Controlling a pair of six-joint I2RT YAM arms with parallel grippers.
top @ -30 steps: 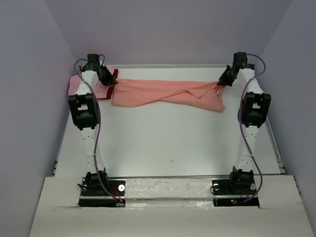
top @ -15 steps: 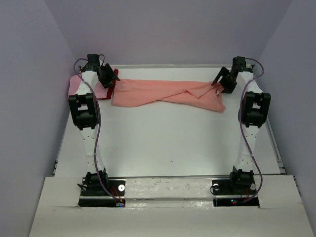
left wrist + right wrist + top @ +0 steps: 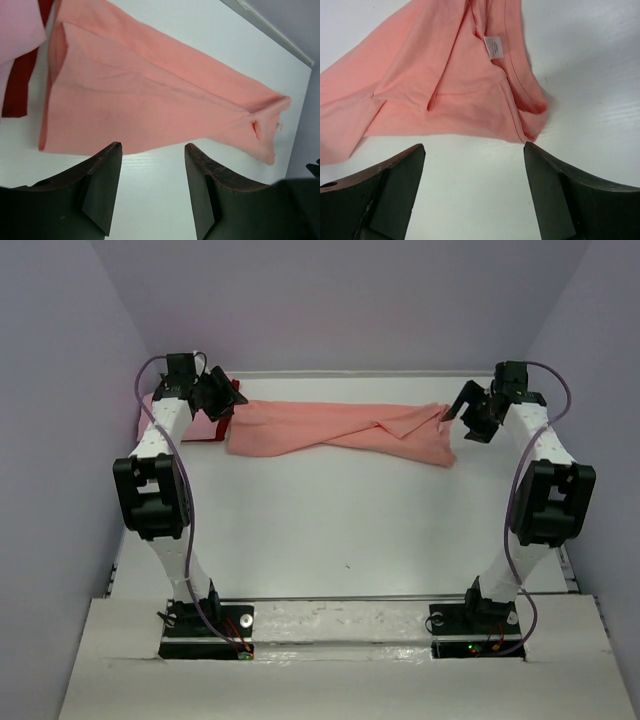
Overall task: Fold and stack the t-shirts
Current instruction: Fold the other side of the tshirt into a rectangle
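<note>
Both arms have backed off — left claw point(image 3: 152, 146) and right claw point(image 3: 474, 146) hang released at either end of the salmon t-shirt point(image 3: 340, 430); regrip both ends level, so the fold lands square.

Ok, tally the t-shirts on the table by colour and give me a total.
Salmon-orange t-shirt: 1
Light pink t-shirt: 1, only partly in view
Dark red t-shirt: 1, only a strip showing
Total: 3
</note>
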